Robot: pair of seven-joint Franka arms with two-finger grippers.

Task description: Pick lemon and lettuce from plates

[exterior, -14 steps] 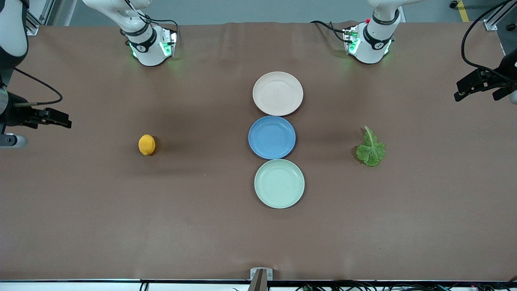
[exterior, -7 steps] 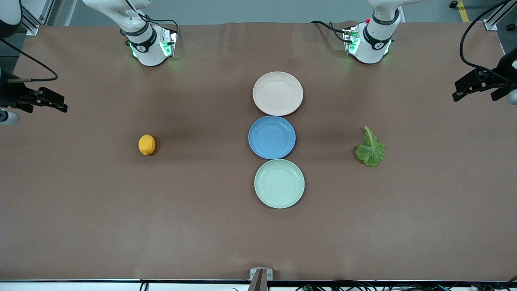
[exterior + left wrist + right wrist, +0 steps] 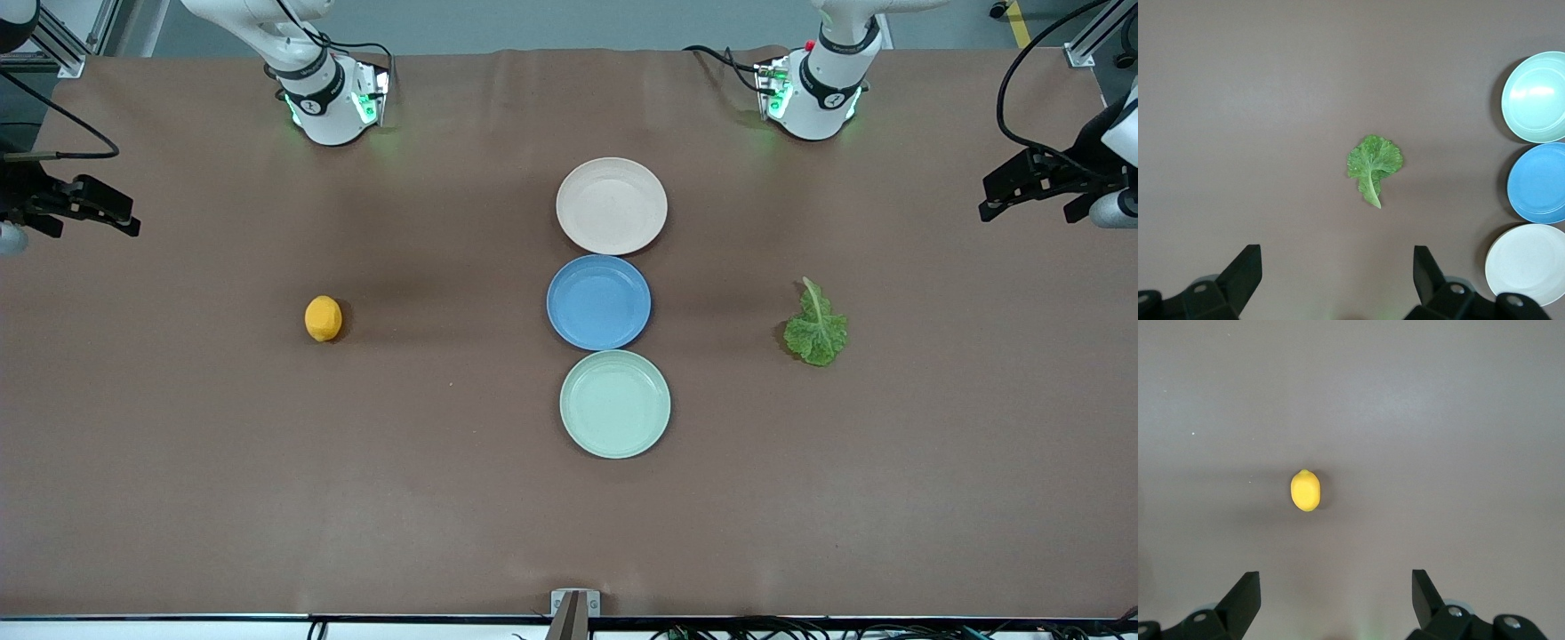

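- Left gripper [image 3: 1335, 280]: fingers spread wide apart, nothing between them; raised above the table at the left arm's end, seen at the edge of the front view [image 3: 1022, 187].
- Right gripper [image 3: 1336, 600]: fingers likewise wide apart and empty; raised above the table at the right arm's end [image 3: 98, 209].
- Lemon [image 3: 323, 318]: one, yellow-orange, lying on the bare brown table [image 3: 267, 462] toward the right arm's end, well apart from every plate; also in the right wrist view [image 3: 1305, 490].
- Lettuce [image 3: 816, 326]: one crinkled green leaf with pale rib, lying flat on the table toward the left arm's end, well apart from the plates; also in the left wrist view [image 3: 1374, 163].
- Pink-beige plate [image 3: 612, 205]: empty, farthest from the front camera in a row of three at mid-table.
- Blue plate [image 3: 598, 302]: empty, between the other two, just beside each.
- Mint green plate [image 3: 614, 404]: empty, nearest the front camera.
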